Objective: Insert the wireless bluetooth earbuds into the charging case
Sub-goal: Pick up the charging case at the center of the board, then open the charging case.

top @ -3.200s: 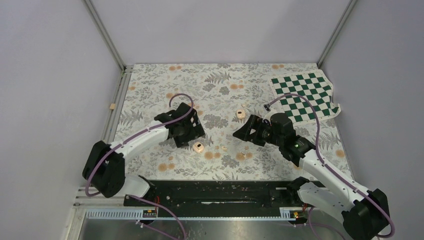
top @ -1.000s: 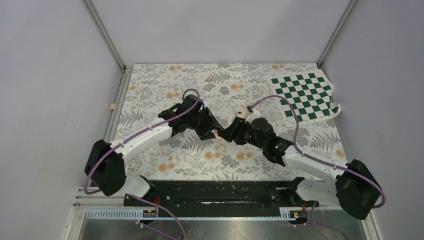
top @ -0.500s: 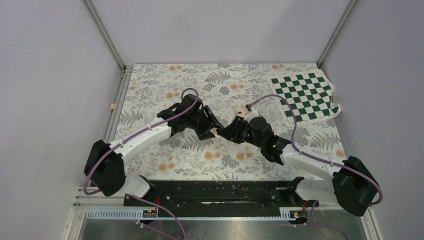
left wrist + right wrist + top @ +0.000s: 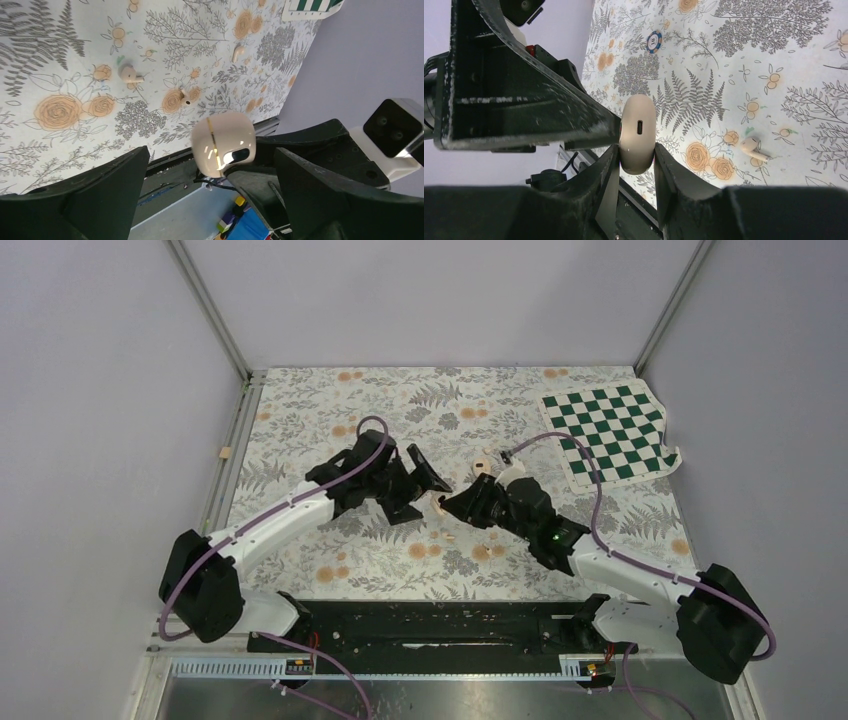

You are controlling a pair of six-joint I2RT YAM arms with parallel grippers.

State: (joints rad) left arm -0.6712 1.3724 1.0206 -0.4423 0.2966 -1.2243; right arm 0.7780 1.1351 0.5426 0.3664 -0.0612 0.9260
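Earbuds (image 4: 131, 75) on floral cloth (image 4: 420, 400); lilac walls (image 4: 450, 300)

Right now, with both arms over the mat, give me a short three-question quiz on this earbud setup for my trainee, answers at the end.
1. True or false: the right gripper is clamped on the closed charging case.
2. Pick one. The left gripper is: A) shut on an earbud, B) wide open, C) out of view.
3. Fill in: the loose earbud in the right wrist view lies on the floral ____.
Key: 1 true; 2 B; 3 mat.
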